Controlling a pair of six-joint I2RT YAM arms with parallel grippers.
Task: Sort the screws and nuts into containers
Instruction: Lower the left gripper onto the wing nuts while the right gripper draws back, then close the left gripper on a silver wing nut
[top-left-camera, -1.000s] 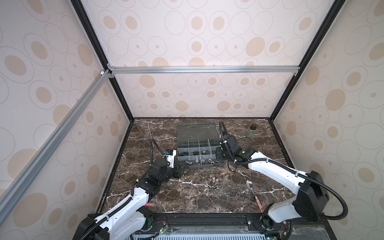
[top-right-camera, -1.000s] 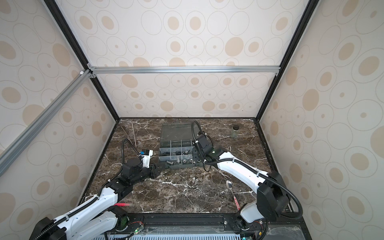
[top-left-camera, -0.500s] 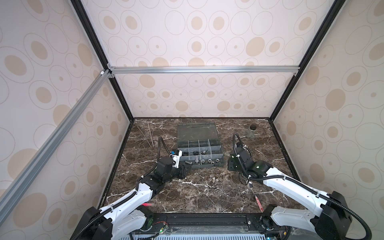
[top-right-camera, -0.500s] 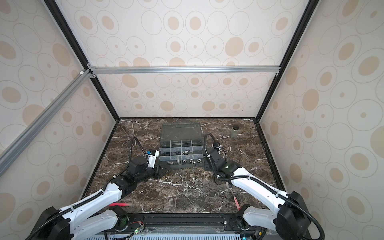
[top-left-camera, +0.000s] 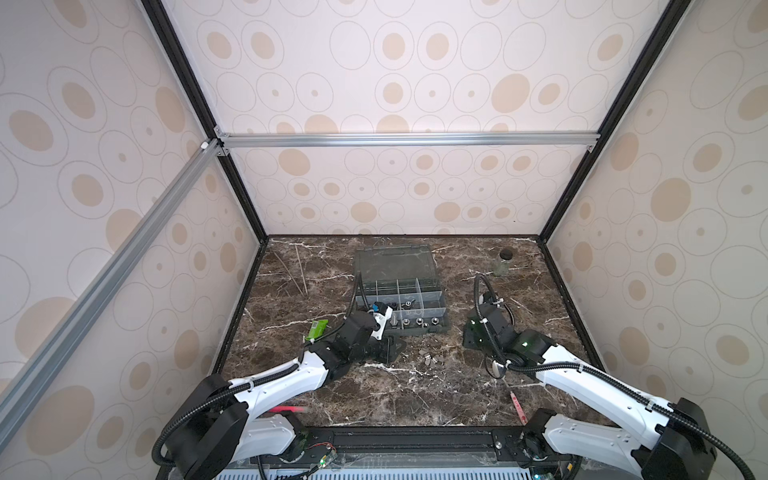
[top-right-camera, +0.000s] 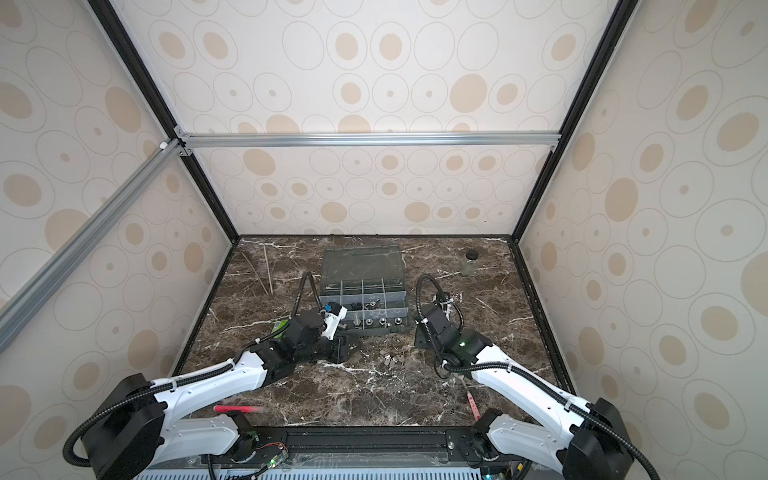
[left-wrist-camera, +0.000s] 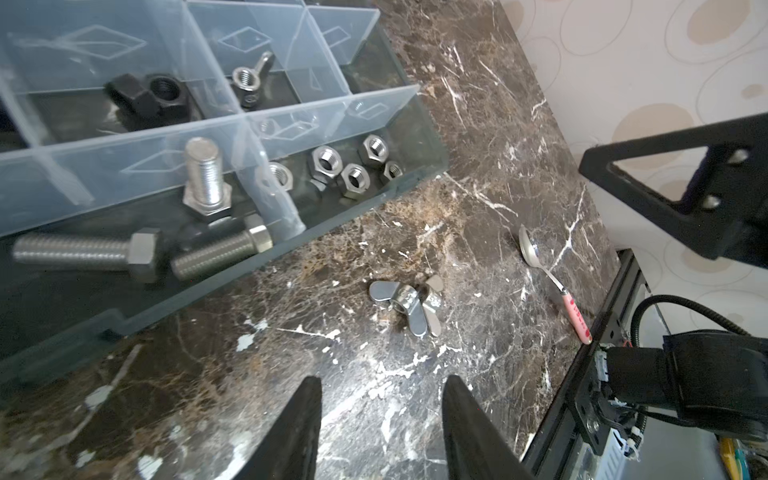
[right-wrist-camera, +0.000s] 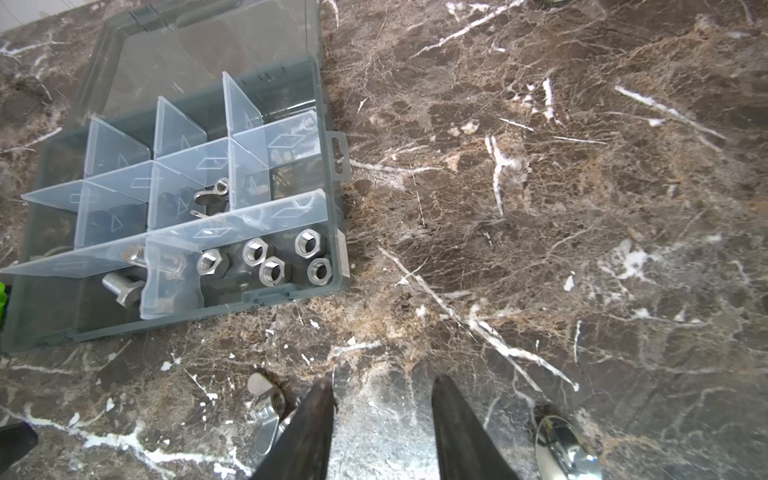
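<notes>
Down on the marble counter (top-left-camera: 374, 399) now, both arms in low by the grey organizer box (top-left-camera: 419, 331), clear lid (top-left-camera: 392, 259) lying open flat behind it. Over on the left first: left gripper (left-wrist-camera: 382, 382) low just off the box's near-left corner, jaws spread, bare marble between them, nothing pinched. Straight ahead of those jaws, and clear of them, a small tangle of wing nuts (left-wrist-camera: 405, 301) loose on the counter, in front of the box's front wall, not touching it. Across to the right: right gripper (right-wrist-camera: 383, 382) low beside the near-right corner, jaws parted too and gripping nothing; that same tangle just outside one finger, partly hidden behind it, contact impossible to call. Metal spoon (right-wrist-camera: 565, 449) on the counter at the gripper's other side, red-tipped handle showing in the left wrist view. Into the containers (right-wrist-camera: 191, 158) now. Front row, left compartment: three silver screws (left-wrist-camera: 203, 178), one standing on its head, two lying on their sides. Front row, long right compartment: five silver nuts (right-wrist-camera: 266, 251), scattered loose. Row behind: black nuts (left-wrist-camera: 164, 89) in one cell, more wing nuts in the next cell along. Off to the sides in a top view: green packet (top-left-camera: 316, 328) left of the box by the left arm, thin wooden sticks (top-left-camera: 301, 270) toward the back left, small glass jar (top-left-camera: 500, 266) with a dark lid at the back right, well apart from the box
</notes>
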